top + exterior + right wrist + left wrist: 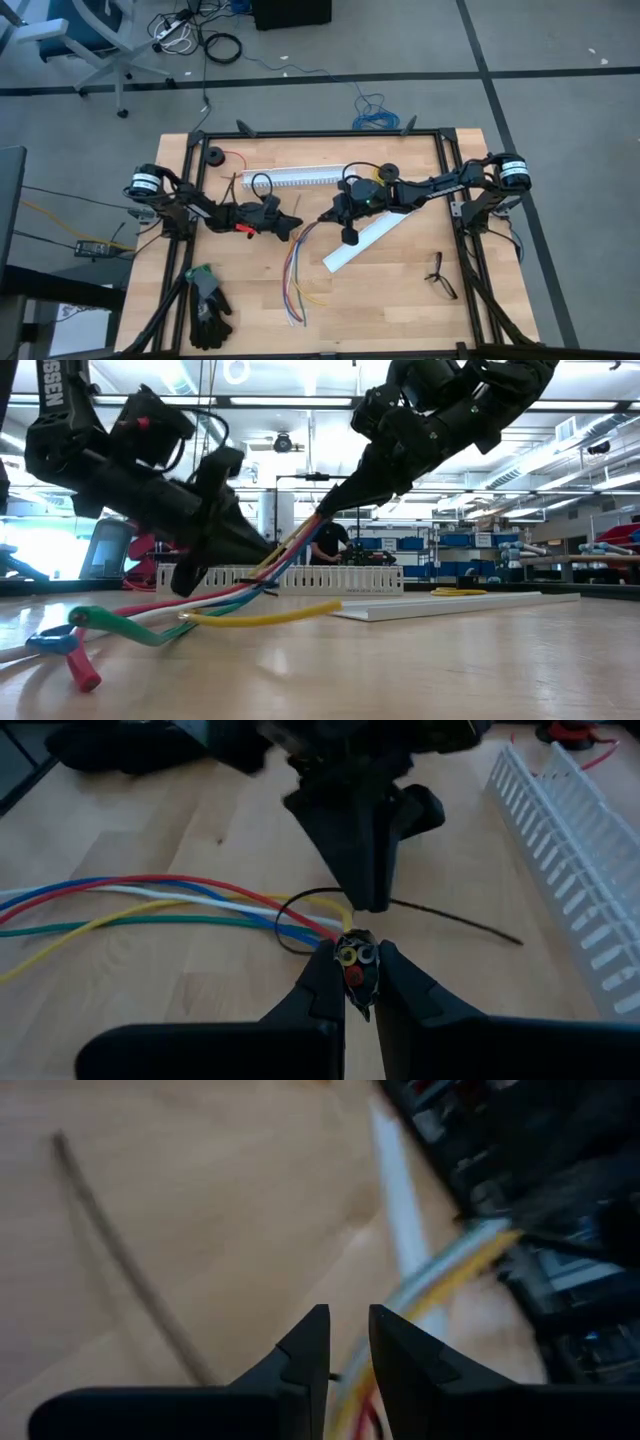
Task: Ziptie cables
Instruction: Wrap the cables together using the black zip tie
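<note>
The cables point(295, 270) are a bundle of red, blue, white, yellow and green wires. Their free ends lie fanned on the table toward its near edge point(80, 622). The ziptie point(450, 920) is a thin black strip looped around the bundle, with its tail sticking out above the wood. My right gripper point(360, 975) is shut on the cables' gathered ends at mid-table point(325, 214). My left gripper point(292, 226) stands just left of it, pointing down at the loop point(372, 903), part open. My left gripper holds nothing, slanting down from the table's left. The tail point(110, 1240) runs off above the table. My right gripper pinches the cables' cut ends point(352, 958) between its two fingers, slanting down from the table's right. That end is lifted and the bundle slopes down to the table point(230, 600).
A white slotted channel point(290, 178) lies behind the grippers and a flat white strip point(365, 240) lies right of the cables. Black gloves point(205, 305) sit near the left front corner, a small black forked object point(440, 275) at the right, and black spools point(215, 156) point(385, 172) farther back.
</note>
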Robot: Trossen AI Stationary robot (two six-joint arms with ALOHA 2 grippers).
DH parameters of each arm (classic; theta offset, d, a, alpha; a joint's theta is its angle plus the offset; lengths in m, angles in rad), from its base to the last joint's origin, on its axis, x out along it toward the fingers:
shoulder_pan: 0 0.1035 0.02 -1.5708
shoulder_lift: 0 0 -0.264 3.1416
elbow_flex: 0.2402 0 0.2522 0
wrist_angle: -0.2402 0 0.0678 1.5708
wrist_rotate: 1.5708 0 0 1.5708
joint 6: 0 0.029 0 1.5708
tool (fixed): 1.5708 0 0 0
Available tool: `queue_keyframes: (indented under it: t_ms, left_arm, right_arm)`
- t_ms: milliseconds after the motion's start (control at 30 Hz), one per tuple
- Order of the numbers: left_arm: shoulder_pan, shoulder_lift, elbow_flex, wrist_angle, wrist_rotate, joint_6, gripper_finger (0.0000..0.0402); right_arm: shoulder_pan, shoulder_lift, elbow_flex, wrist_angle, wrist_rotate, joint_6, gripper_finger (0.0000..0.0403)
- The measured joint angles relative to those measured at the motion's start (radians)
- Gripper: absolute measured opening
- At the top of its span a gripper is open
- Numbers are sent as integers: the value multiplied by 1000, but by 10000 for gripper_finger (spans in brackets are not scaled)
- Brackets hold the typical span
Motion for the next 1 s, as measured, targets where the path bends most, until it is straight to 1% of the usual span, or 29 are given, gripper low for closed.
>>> queue_keyframes:
  t_ms: [133,300,367,500,667,767,1000]
  left_arm:
    - [-1,24,0,16,-5,32,83]
    - [2,23,-3,36,35,85,83]
    - [5,23,-3,25,56,88,82]
    - [5,20,-1,2,60,81,78]
    - [5,22,-5,30,68,91,74]
    - [5,23,-6,36,69,103,74]
    - [5,24,-6,53,74,122,74]
  right_arm:
    - [13,0,0,-36,8,8,20]
    - [36,0,0,-109,66,27,20]
    - [47,0,0,-108,84,29,20]
    - [73,-7,0,-106,132,27,20]
    - [110,-56,0,-130,235,26,20]
    - [138,-114,0,-186,328,25,20]
    - [189,-253,0,-315,478,33,20]
